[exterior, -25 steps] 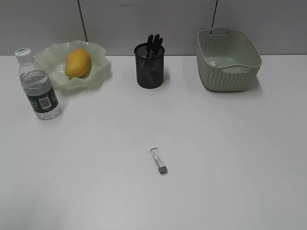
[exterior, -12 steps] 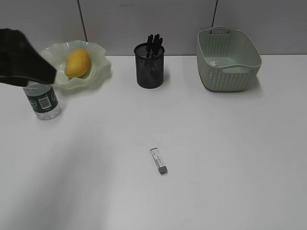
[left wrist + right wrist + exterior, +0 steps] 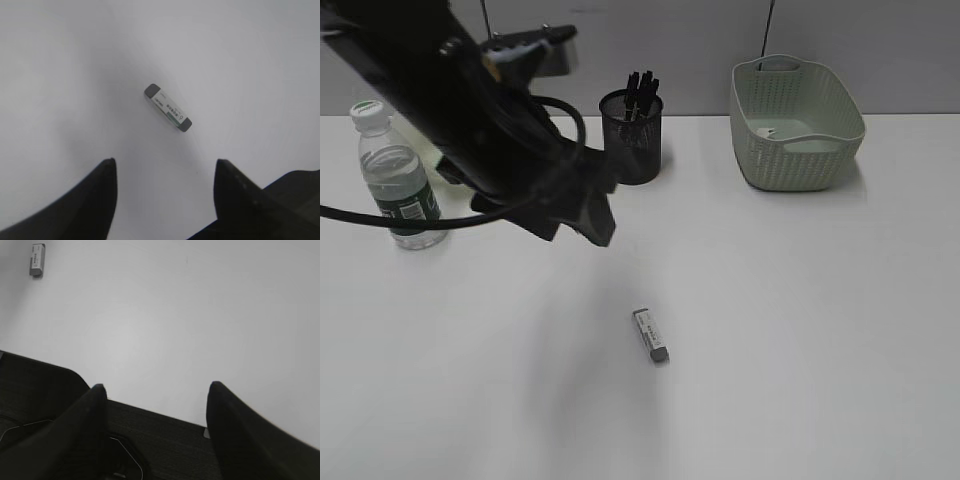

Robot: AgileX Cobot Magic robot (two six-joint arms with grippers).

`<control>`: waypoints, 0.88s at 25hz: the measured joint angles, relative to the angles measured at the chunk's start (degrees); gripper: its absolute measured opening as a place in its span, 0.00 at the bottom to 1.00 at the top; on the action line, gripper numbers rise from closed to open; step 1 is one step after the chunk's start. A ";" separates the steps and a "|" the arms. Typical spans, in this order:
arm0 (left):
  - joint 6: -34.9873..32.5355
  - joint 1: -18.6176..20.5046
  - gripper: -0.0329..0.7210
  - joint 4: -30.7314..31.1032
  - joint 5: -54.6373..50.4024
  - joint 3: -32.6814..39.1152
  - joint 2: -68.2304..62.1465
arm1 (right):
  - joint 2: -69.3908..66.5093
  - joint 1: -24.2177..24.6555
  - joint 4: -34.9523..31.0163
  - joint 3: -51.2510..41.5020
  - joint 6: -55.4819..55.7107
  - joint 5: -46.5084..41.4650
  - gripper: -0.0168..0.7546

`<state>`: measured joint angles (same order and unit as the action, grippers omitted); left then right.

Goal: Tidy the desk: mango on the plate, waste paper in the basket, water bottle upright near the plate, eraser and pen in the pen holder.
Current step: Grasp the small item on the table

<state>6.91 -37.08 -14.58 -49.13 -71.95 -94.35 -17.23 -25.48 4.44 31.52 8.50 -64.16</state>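
Your left gripper [image 3: 162, 172] hangs wide and empty above the eraser [image 3: 168, 107], which lies mid-desk [image 3: 800, 330]; your right gripper [image 3: 155, 395] gapes too.

Eraser [image 3: 651, 335] mid-desk [image 3: 800, 330]; pen holder [image 3: 632, 140] behind; basket [image 3: 796, 125] back-right.

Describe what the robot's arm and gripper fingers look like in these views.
The left arm is matte black and bulky, with a black cable looping off it. Both wrist views show paired black fingers with blunt, rounded tips; no markings are visible.
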 joint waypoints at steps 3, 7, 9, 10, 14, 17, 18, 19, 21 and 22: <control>5.78 -4.12 0.66 4.08 -0.12 -3.03 -5.06 | 0.00 0.00 0.00 0.00 0.00 0.00 0.67; 15.32 -7.41 0.66 9.11 -0.98 -6.98 -11.42 | 0.00 0.00 0.00 0.00 0.00 0.00 0.67; 19.05 -7.81 0.66 9.74 -1.73 -8.69 -14.32 | 0.00 0.00 0.00 0.00 0.00 0.00 0.67; 20.85 -7.83 0.66 9.81 -2.40 -9.40 -15.61 | 0.00 0.00 0.00 0.00 0.00 0.00 0.67; 24.34 -7.83 0.66 9.62 -3.79 -13.08 -21.00 | 0.00 0.00 0.00 0.00 -0.06 0.00 0.66; 26.30 -7.83 0.66 8.94 -5.59 -15.96 -24.78 | 0.00 0.00 0.00 0.00 -0.06 0.00 0.66; 27.02 -7.83 0.66 8.85 -6.14 -16.71 -26.03 | 0.00 0.00 0.00 0.00 -0.06 0.00 0.66; 27.55 -7.83 0.66 8.73 -6.76 -17.49 -27.24 | 0.00 0.00 0.00 0.00 -0.06 0.00 0.66; 28.25 -7.83 0.66 8.54 -7.14 -18.54 -28.90 | 0.00 0.00 0.00 0.00 -0.06 0.00 0.66; 28.64 -7.83 0.66 8.42 -7.14 -18.87 -29.67 | 0.00 0.00 0.00 0.00 -0.06 0.00 0.66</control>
<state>35.55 -44.91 -6.15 -56.27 -90.82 -124.02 -17.23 -25.48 4.44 31.52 8.44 -64.16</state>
